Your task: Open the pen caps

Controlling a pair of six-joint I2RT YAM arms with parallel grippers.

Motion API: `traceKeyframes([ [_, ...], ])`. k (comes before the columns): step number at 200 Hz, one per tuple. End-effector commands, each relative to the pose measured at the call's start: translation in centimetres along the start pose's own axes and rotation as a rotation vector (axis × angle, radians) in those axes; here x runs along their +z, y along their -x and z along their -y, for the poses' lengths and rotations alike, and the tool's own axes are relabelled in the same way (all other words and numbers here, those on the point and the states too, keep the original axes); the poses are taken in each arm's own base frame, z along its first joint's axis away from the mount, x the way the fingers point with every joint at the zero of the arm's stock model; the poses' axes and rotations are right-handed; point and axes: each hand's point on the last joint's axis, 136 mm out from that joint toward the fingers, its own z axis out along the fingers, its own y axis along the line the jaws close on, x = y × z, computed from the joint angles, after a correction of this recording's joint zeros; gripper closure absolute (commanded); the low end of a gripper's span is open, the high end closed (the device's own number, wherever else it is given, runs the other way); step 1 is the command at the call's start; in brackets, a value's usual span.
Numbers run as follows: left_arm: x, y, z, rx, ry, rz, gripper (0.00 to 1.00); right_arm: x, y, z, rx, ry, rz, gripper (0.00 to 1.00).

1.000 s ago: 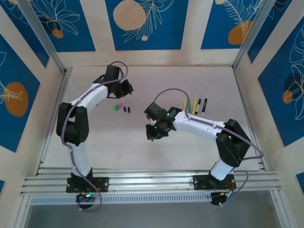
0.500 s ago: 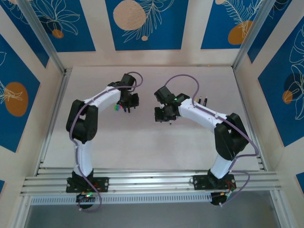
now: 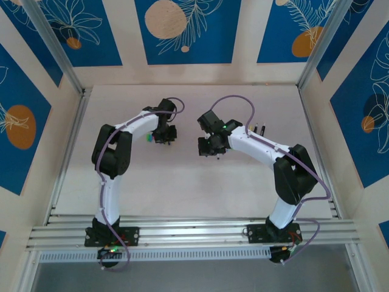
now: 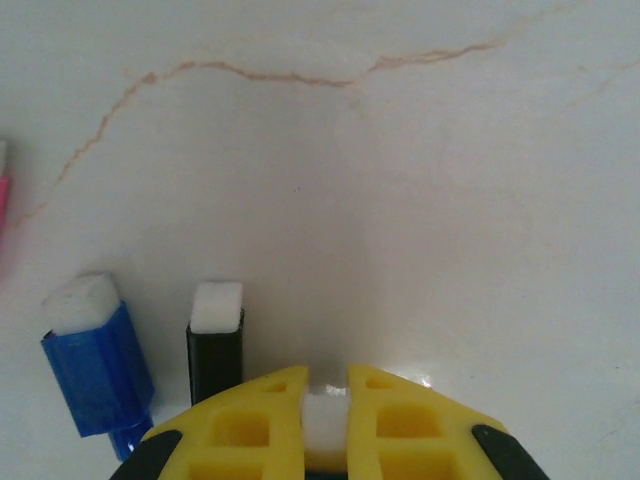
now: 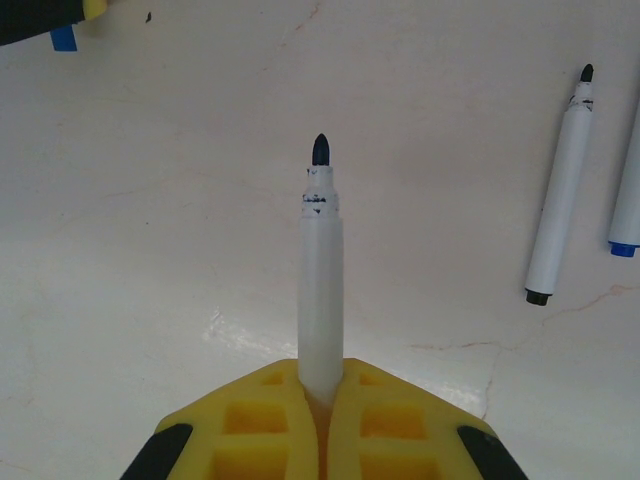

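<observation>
My left gripper [image 4: 326, 385] is shut on a small pen cap with a white end [image 4: 325, 415], low over the table. Just to its left stand a black cap [image 4: 215, 345] and a blue cap [image 4: 95, 365], both white-ended, and a pink one [image 4: 3, 195] shows at the frame's edge. My right gripper [image 5: 322, 372] is shut on a white pen barrel [image 5: 321, 290] whose dark tip [image 5: 320, 150] is bare. In the top view the left gripper [image 3: 165, 135] and right gripper [image 3: 208, 148] hang apart at mid-table, with green and pink caps [image 3: 149, 139] beside the left one.
Two more white pens lie to the right of the held pen: one with its tip bare [image 5: 558, 190] and one at the frame's edge with a blue band [image 5: 625, 215]. Black pen ends [image 3: 260, 128] show behind the right arm. Metal frame rails [image 3: 67, 152] border the table.
The left gripper came nearer and down over the row of caps. The right gripper moved away from the table's near edge with the pen. Little moved in the last half second.
</observation>
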Motion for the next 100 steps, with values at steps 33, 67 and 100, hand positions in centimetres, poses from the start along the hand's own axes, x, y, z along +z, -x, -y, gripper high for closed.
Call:
traceKeyframes([
  [33, -0.16, 0.35, 0.26, 0.027, 0.024, -0.001, 0.82, 0.43, 0.17, -0.04, -0.018, 0.001, -0.014, 1.00],
  [67, -0.59, 0.73, 0.38, 0.036, 0.030, 0.009, 0.80, 0.76, 0.10, 0.20, -0.022, -0.013, -0.019, 1.00],
  [100, -0.66, 0.86, 0.32, 0.042, 0.039, 0.008, 0.80, 0.81, 0.20, 0.43, -0.028, -0.023, -0.016, 1.00],
])
